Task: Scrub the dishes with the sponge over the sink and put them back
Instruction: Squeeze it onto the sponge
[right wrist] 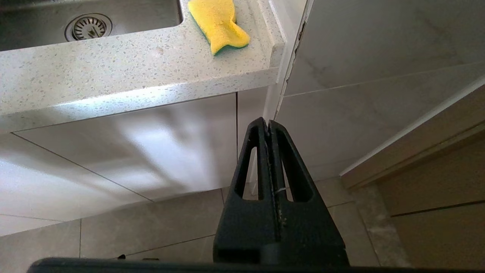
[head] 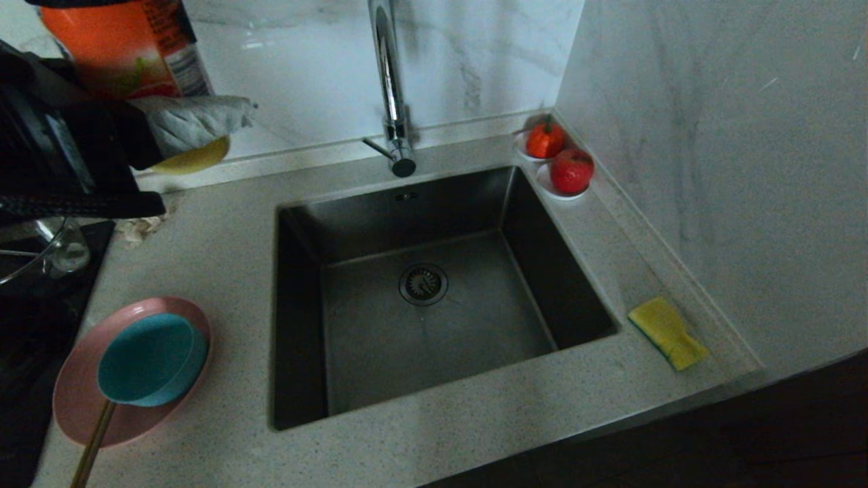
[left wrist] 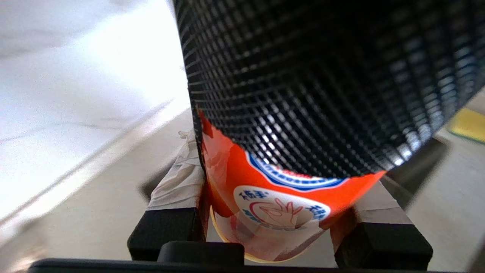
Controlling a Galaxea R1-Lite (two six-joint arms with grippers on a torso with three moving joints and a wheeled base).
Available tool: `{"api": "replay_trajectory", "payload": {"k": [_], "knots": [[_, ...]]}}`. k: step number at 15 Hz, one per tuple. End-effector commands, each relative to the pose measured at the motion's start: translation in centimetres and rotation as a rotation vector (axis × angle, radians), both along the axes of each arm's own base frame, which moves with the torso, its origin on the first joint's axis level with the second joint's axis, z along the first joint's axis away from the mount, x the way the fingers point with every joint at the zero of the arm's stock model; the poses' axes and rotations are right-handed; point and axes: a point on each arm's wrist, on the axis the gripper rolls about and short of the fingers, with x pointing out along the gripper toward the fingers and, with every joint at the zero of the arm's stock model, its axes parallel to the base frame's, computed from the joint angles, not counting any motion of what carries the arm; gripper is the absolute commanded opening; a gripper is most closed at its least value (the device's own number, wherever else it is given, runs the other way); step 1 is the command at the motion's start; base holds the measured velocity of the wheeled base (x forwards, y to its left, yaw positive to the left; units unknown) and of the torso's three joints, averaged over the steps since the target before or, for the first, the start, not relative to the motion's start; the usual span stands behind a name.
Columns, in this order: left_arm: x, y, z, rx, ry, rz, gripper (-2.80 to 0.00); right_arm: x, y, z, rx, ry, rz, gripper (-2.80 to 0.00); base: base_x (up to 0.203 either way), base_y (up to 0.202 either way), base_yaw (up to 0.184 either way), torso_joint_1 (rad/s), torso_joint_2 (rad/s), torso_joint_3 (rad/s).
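Note:
The pink plate [head: 74, 400] lies on the counter left of the sink [head: 475, 339], and the teal bowl [head: 152, 359] sits tilted on it. On the counter right of the sink lies the yellow sponge [head: 668, 332] [right wrist: 219, 22], green face down. My left gripper [head: 190, 135] [left wrist: 278, 182] hangs at the back left above the counter, shut on an orange-labelled bottle [head: 129, 47] [left wrist: 227, 170] with a black textured upper part. Its taped fingers [left wrist: 178, 182] press the bottle's sides. My right gripper [right wrist: 267, 123] is shut and empty, low in front of the counter's edge below the sponge.
A tall chrome tap [head: 390, 81] stands behind the sink, over the drain [head: 423, 283]. Two red fruits on white saucers [head: 571, 171] sit in the back right corner. A clear glass pot [head: 41, 251], a beige cloth wad [head: 139, 227] and a gold handle [head: 91, 444] are at the left.

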Motion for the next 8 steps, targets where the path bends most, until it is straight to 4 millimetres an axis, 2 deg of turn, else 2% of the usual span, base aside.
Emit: {"api": "replay_trajectory", "payload": {"k": [1,5,8], "knots": [[1.5,-1.9,-1.4,0.047,0.059,-0.043,-2.80,0.0,0.0,0.0,0.001,-0.001,-0.001,-2.80,0.000,0.000,0.000,0.000,0.00,0.000],[1.9,-3.7,-2.0,0.120,0.063,-0.103,-2.80,0.0,0.0,0.0,0.000,-0.001,-0.001,-2.80,0.000,0.000,0.000,0.000,0.00,0.000],[1.9,-5.9,-3.0,0.158,0.095,-0.179,-2.80,0.0,0.0,0.0,0.000,-0.001,-0.001,-2.80,0.000,0.000,0.000,0.000,0.00,0.000]]}}
